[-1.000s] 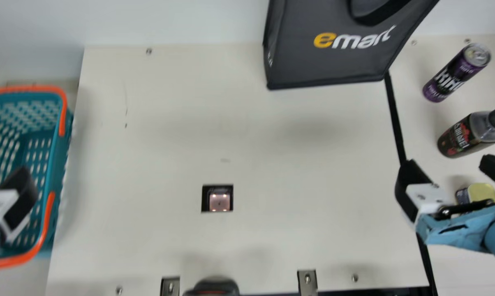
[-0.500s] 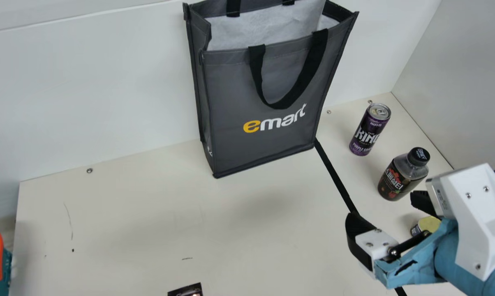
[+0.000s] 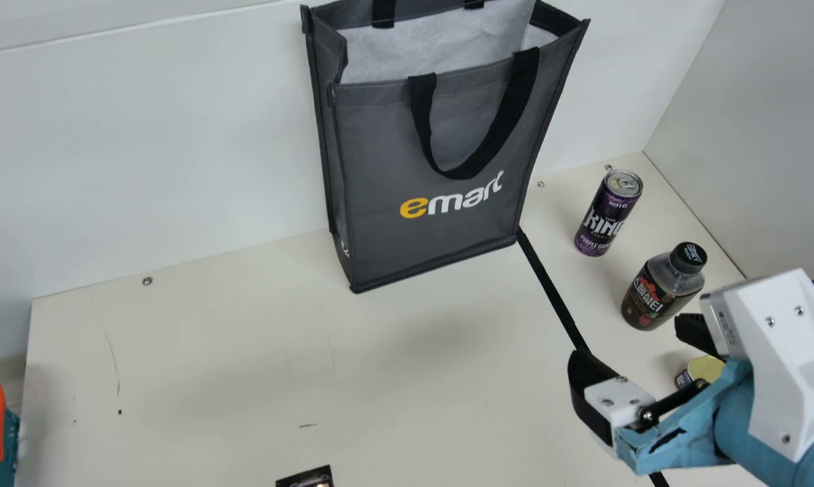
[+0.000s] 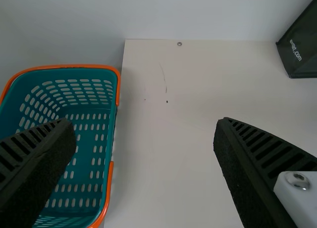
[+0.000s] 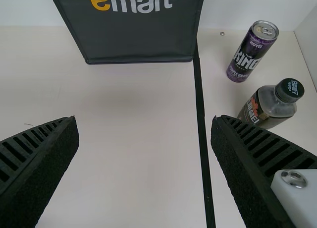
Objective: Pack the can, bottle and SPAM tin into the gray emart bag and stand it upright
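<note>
On the gray emart bag [image 3: 380,149] sits yellow-and-white lettering [image 3: 442,204].

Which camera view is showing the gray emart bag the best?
The main view: the bag stands there with its open mouth, front handle and lettering visible. The right wrist view gives its lower front with lettering; the left wrist view, a lower corner.
</note>
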Available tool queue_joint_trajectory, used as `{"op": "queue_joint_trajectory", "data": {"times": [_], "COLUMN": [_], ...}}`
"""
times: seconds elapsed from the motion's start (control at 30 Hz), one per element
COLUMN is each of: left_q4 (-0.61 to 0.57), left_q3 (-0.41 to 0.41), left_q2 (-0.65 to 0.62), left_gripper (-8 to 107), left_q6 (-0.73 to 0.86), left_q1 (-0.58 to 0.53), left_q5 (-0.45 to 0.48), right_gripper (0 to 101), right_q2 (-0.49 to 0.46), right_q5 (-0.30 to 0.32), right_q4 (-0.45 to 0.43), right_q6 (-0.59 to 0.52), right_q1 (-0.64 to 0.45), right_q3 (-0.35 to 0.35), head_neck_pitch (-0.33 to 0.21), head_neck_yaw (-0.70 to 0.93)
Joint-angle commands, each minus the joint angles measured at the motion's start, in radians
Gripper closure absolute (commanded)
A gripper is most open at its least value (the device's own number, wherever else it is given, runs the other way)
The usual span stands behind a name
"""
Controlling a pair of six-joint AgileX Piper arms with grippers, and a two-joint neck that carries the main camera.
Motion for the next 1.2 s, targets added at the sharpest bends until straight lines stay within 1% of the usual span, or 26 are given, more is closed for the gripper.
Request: {"op": "queue_joint_trajectory", "data": {"times": [0.0, 0.5, 0.7, 0.9, 1.17], "left_q4": [0.000, 0.000, 0.000, 0.000, 0.000], "left_q3": [0.000, 0.000, 0.000, 0.000, 0.000], "left_q2": [0.000, 0.000, 0.000, 0.000, 0.000], "left_gripper": [9, 9, 9, 9, 9], "left_q6": [0.000, 0.000, 0.000, 0.000, 0.000], "left_q1": [0.000, 0.000, 0.000, 0.000, 0.000], "left_q5": [0.000, 0.000, 0.000, 0.000, 0.000], "right_gripper": [6, 6, 6, 6, 6], "right_q2": [0.000, 0.002, 0.017, 0.050, 0.112], "right_q5": [0.000, -0.003, -0.012, -0.028, -0.049], "right_q4": [0.000, 0.003, 0.009, 0.011, 0.016], "right_q6": [0.000, 0.002, 0.002, -0.016, -0.060], "right_q1": [0.000, 0.001, 0.002, 0.004, 0.002], "right_q3": [0.000, -0.001, -0.011, -0.044, -0.113], "head_neck_pitch": [-0.023, -0.023, -0.023, -0.023, -0.023], "head_neck_yaw": [-0.002, -0.002, -0.002, -0.002, -0.002]}}
